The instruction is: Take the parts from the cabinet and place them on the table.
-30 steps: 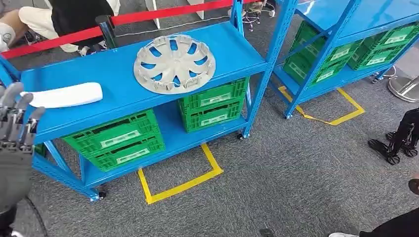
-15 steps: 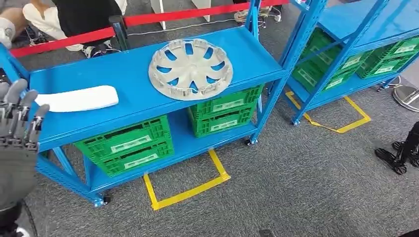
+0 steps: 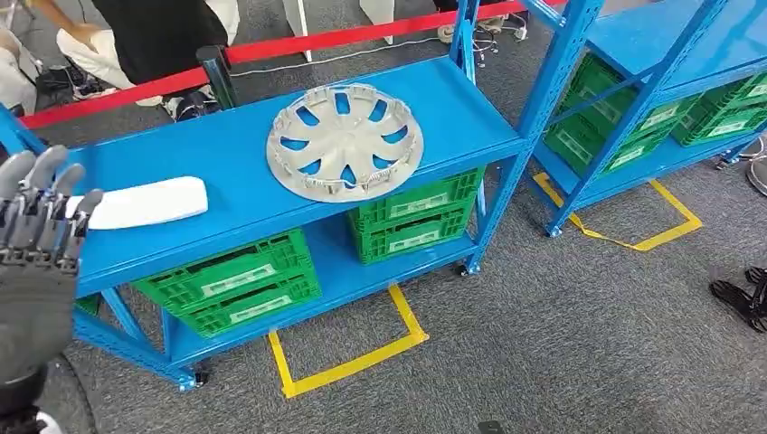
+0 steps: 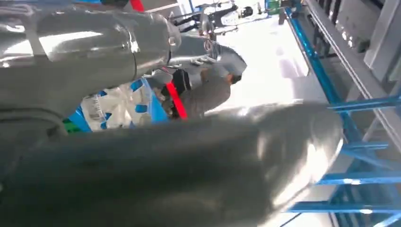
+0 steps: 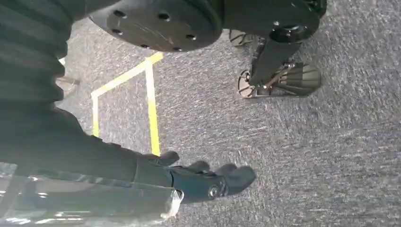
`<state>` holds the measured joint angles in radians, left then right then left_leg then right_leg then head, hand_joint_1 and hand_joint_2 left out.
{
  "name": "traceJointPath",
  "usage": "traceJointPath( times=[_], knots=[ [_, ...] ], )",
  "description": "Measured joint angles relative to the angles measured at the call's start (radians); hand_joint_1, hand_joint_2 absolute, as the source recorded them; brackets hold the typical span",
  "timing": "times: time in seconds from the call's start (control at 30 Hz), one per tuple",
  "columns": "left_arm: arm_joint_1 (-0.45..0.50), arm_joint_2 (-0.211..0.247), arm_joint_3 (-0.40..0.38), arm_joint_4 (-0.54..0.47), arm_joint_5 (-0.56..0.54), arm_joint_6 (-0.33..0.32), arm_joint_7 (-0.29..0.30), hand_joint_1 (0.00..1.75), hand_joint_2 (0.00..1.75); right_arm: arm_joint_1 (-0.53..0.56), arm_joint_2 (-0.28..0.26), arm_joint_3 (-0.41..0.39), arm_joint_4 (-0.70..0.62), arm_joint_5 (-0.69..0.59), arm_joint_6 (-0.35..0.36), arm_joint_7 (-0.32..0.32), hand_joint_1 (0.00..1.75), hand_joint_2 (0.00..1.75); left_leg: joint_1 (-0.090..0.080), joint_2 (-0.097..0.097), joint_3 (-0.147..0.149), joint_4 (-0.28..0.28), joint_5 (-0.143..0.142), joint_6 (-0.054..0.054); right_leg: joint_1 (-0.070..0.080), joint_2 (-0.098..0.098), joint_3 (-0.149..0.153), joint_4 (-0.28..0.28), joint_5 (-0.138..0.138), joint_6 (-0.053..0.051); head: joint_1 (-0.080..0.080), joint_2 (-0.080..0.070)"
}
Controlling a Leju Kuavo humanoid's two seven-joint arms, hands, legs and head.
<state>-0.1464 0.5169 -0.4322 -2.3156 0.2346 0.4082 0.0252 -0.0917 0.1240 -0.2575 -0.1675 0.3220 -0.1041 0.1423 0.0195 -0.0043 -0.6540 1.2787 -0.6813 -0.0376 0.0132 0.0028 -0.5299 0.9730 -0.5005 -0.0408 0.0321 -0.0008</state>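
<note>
The left hand (image 3: pixel 36 235) is raised at the shelf's (image 3: pixel 244 163) near left corner, fingers straight and slightly apart, holding nothing. Just beyond it lies a white part (image 3: pixel 145 202); a hubcap (image 3: pixel 345 140) sits mid-shelf, green crates (image 3: pixel 226 271) below. The right hand (image 5: pixel 208 182) hangs over carpet, seemingly empty with fingers loosely extended.

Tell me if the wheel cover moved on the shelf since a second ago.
No. The wheel cover keeps its spacing from the white part on the blue shelf; only the camera shifted.
</note>
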Motion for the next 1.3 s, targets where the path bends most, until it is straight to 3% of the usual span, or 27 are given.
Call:
traceJointPath(
  times=[0.07, 0.17, 0.23, 0.27, 0.3, 0.37, 0.43, 0.53, 0.57, 0.6, 0.67, 0.7, 0.73, 0.77, 0.8, 0.83, 0.9, 0.93, 1.03, 1.07, 1.1, 1.13, 1.17, 1.2, 1.23, 1.27, 1.3],
  knots=[
    [0.000, 0.000, 0.000, 0.001, 0.000, 0.000, 0.000, 0.00, 0.00, 0.005, 0.000, 0.004, 0.000, 0.000, 0.000, 0.000, 0.00, 1.75, 0.000, 0.002, -0.028, -0.003, 0.033, -0.002, -0.001, 0.000, 0.011, 0.002, -0.012, 0.005, -0.003, 0.000],
    [0.000, 0.000, 0.000, 0.001, 0.000, 0.000, 0.000, 0.00, 0.00, 0.004, 0.002, 0.006, 0.000, 0.000, 0.000, 0.000, 0.00, 1.75, 0.002, 0.008, 0.043, -0.225, 0.204, -0.005, -0.006, 0.002, 0.046, 0.012, -0.044, 0.018, -0.024, 0.000],
    [0.001, 0.000, -0.001, 0.003, 0.000, 0.000, 0.001, 0.00, 0.00, 0.000, 0.001, 0.007, 0.000, 0.000, 0.000, 0.000, 0.00, 1.75, -0.007, 0.014, 0.034, -0.239, 0.161, 0.001, -0.005, 0.002, 0.044, 0.014, -0.051, 0.029, -0.033, 0.000],
    [0.000, 0.002, -0.001, 0.003, 0.000, 0.000, 0.001, 0.00, 0.00, 0.000, 0.001, 0.007, 0.000, 0.000, 0.000, 0.000, 0.00, 1.75, -0.010, 0.016, 0.039, -0.232, 0.177, 0.021, -0.004, 0.001, 0.037, 0.014, -0.055, 0.035, -0.034, 0.000],
    [0.003, 0.002, -0.001, 0.001, 0.000, 0.000, 0.001, 0.00, 0.00, 0.002, 0.001, 0.007, 0.000, 0.000, 0.000, 0.000, 0.00, 1.75, -0.009, 0.013, 0.038, -0.233, 0.178, 0.033, -0.003, -0.001, 0.046, 0.017, -0.059, 0.041, -0.027, 0.000],
    [0.001, 0.001, 0.000, 0.000, 0.000, 0.000, 0.000, 0.00, 0.00, 0.001, -0.001, 0.007, 0.000, 0.000, -0.001, 0.000, 0.00, 1.75, -0.001, 0.009, 0.056, -0.237, 0.177, 0.038, -0.004, -0.001, 0.043, 0.031, -0.063, 0.047, -0.027, 0.000],
    [0.001, 0.001, 0.000, -0.001, 0.000, 0.000, 0.000, 0.00, 0.00, -0.002, 0.000, 0.007, 0.000, 0.000, -0.001, 0.000, 0.00, 1.75, 0.001, 0.011, 0.068, -0.238, 0.169, 0.046, -0.007, -0.001, -0.013, 0.140, -0.072, 0.061, -0.014, 0.000],
    [0.001, 0.001, 0.000, -0.001, 0.000, 0.000, 0.000, 0.00, 0.00, 0.000, 0.001, 0.007, 0.000, -0.002, 0.000, 0.000, 0.00, 1.75, 0.000, 0.009, 0.083, -0.238, 0.150, 0.050, -0.013, -0.002, -0.150, 0.335, -0.161, 0.073, -0.008, 0.000],
    [0.001, 0.001, 0.000, -0.001, 0.000, 0.000, 0.000, 0.00, 0.00, 0.000, 0.001, 0.007, 0.000, -0.002, 0.000, -0.003, 0.00, 1.75, -0.001, 0.007, 0.092, -0.238, 0.144, 0.049, -0.012, -0.002, -0.166, 0.339, -0.158, 0.071, -0.005, 0.000],
    [0.001, 0.001, 0.000, -0.001, 0.000, 0.000, 0.000, 0.00, 0.00, -0.003, 0.001, 0.008, 0.000, 0.000, 0.000, -0.002, 0.00, 1.75, -0.003, 0.006, 0.105, -0.239, 0.135, 0.049, -0.011, -0.002, -0.161, 0.302, -0.124, 0.065, -0.001, 0.000],
    [0.001, 0.001, 0.000, -0.001, 0.000, 0.000, 0.000, 0.00, 0.00, -0.002, 0.001, 0.008, -0.001, 0.000, 0.000, -0.002, 0.00, 1.75, -0.008, 0.005, 0.131, -0.240, 0.119, 0.049, -0.004, -0.001, -0.120, 0.161, -0.009, 0.042, 0.007, 0.000],
    [0.001, 0.001, 0.000, -0.002, 0.000, 0.000, 0.000, 0.00, 0.00, 0.002, 0.000, 0.008, -0.001, 0.000, 0.001, -0.003, 0.00, 1.75, -0.006, 0.004, 0.132, -0.243, 0.111, 0.048, 0.005, -0.001, -0.100, 0.081, 0.052, 0.024, 0.011, 0.000],
    [0.002, 0.000, -0.002, 0.000, 0.000, 0.000, 0.000, 0.00, 0.00, 0.003, -0.004, 0.008, 0.000, 0.000, 0.002, -0.003, 0.00, 1.75, -0.007, 0.001, 0.142, -0.245, 0.107, 0.042, 0.010, -0.001, -0.098, 0.089, 0.014, 0.012, 0.003, 0.000],
    [0.002, 0.000, -0.001, 0.000, 0.000, 0.000, -0.001, 0.00, 0.00, 0.003, -0.003, 0.009, 0.000, 0.000, 0.003, -0.006, 0.00, 1.75, -0.003, -0.001, 0.137, -0.248, 0.106, 0.037, 0.013, 0.000, -0.091, 0.061, 0.003, -0.001, 0.010, 0.000],
    [0.003, -0.001, -0.002, 0.000, 0.000, 0.000, 0.000, 0.00, 0.00, 0.004, -0.003, 0.010, 0.000, 0.000, 0.003, -0.006, 0.00, 1.75, -0.002, -0.001, 0.145, -0.248, 0.107, 0.031, 0.015, -0.001, -0.087, 0.054, 0.025, 0.000, 0.017, 0.000],
    [0.003, 0.000, -0.001, 0.001, 0.000, 0.000, -0.001, 0.00, 0.00, 0.005, -0.003, 0.010, 0.000, 0.000, 0.004, -0.007, 0.00, 1.75, -0.001, -0.001, 0.148, -0.242, 0.118, 0.020, 0.017, -0.001, -0.079, 0.043, 0.023, -0.004, 0.018, 0.000],
    [0.002, 0.000, 0.000, 0.001, 0.000, 0.000, -0.002, 0.00, 0.00, 0.004, -0.004, 0.011, 0.000, 0.000, 0.004, -0.009, 0.00, 1.75, -0.001, 0.003, 0.154, -0.221, 0.107, 0.015, 0.008, -0.001, -0.034, 0.007, 0.029, -0.003, 0.019, 0.000],
    [0.000, 0.001, 0.000, 0.000, 0.000, 0.000, -0.002, 0.00, 0.00, 0.001, -0.004, 0.011, 0.000, 0.000, 0.004, -0.010, 0.00, 1.75, -0.001, 0.001, 0.131, -0.179, 0.092, 0.014, 0.007, 0.000, -0.024, 0.001, 0.027, -0.006, 0.011, 0.000],
    [0.002, 0.002, 0.000, 0.001, 0.000, 0.000, -0.002, 0.00, 0.00, 0.000, 0.002, 0.012, -0.001, 0.000, 0.007, -0.010, 0.00, 1.75, 0.001, 0.001, 0.001, 0.002, 0.009, 0.004, 0.006, 0.001, -0.013, 0.002, 0.013, -0.006, -0.004, 0.000],
    [0.002, 0.002, 0.000, 0.001, 0.000, 0.000, -0.002, 0.00, 0.00, 0.002, 0.002, 0.012, 0.000, 0.000, 0.007, -0.010, 0.00, 1.75, 0.002, 0.001, -0.026, 0.021, 0.012, 0.002, 0.006, 0.001, -0.007, 0.004, 0.006, -0.004, -0.006, 0.000],
    [0.002, 0.002, 0.000, 0.001, 0.000, 0.000, -0.002, 0.00, 0.00, 0.005, 0.003, 0.012, 0.000, -0.001, 0.007, -0.010, 0.00, 1.75, 0.003, 0.002, -0.030, 0.000, 0.043, -0.004, 0.004, 0.001, 0.001, 0.006, -0.001, 0.000, -0.008, 0.000],
    [0.002, 0.002, 0.000, 0.001, 0.000, 0.000, -0.002, 0.00, 0.00, 0.005, 0.003, 0.012, 0.000, 0.002, 0.006, -0.010, 0.00, 1.75, 0.007, 0.003, -0.015, -0.060, 0.100, -0.009, 0.000, 0.002, 0.012, 0.010, -0.012, 0.006, -0.013, 0.000],
    [0.003, 0.002, 0.000, 0.001, 0.000, 0.000, -0.002, 0.00, 0.00, 0.004, 0.004, 0.013, 0.000, 0.005, 0.003, -0.010, 0.00, 1.75, 0.012, 0.006, 0.013, -0.143, 0.170, -0.025, -0.008, 0.003, 0.020, 0.020, -0.022, 0.013, -0.015, 0.000],
    [0.003, 0.002, 0.000, 0.001, 0.000, 0.000, -0.002, 0.00, 0.00, 0.002, 0.004, 0.013, 0.000, 0.011, 0.001, -0.012, 0.00, 1.75, 0.018, 0.012, 0.032, -0.202, 0.203, -0.048, -0.013, 0.005, 0.024, 0.034, -0.039, 0.023, -0.018, 0.000],
    [0.004, 0.000, -0.001, 0.003, 0.002, 0.000, -0.002, 0.00, 0.00, 0.000, -0.004, 0.013, 0.000, 0.010, -0.004, -0.018, 0.00, 1.75, 0.009, 0.017, 0.034, -0.199, 0.187, -0.061, -0.005, 0.012, 0.018, 0.046, -0.047, 0.029, -0.038, 0.000],
    [0.005, 0.003, 0.001, 0.002, 0.003, 0.001, -0.005, 0.00, 0.00, -0.001, -0.005, 0.014, 0.000, 0.009, -0.004, -0.024, 0.00, 1.75, 0.011, 0.019, 0.038, -0.213, 0.174, -0.019, -0.004, 0.015, 0.009, 0.060, -0.051, 0.022, -0.044, 0.000],
    [0.014, 0.002, 0.000, 0.000, 0.004, 0.000, -0.006, 0.00, 0.00, -0.001, -0.003, 0.015, 0.000, 0.001, -0.005, -0.032, 0.00, 1.75, 0.007, 0.018, 0.033, -0.213, 0.178, 0.024, -0.001, 0.015, 0.007, 0.055, -0.053, 0.020, -0.029, 0.000]
  ],
)
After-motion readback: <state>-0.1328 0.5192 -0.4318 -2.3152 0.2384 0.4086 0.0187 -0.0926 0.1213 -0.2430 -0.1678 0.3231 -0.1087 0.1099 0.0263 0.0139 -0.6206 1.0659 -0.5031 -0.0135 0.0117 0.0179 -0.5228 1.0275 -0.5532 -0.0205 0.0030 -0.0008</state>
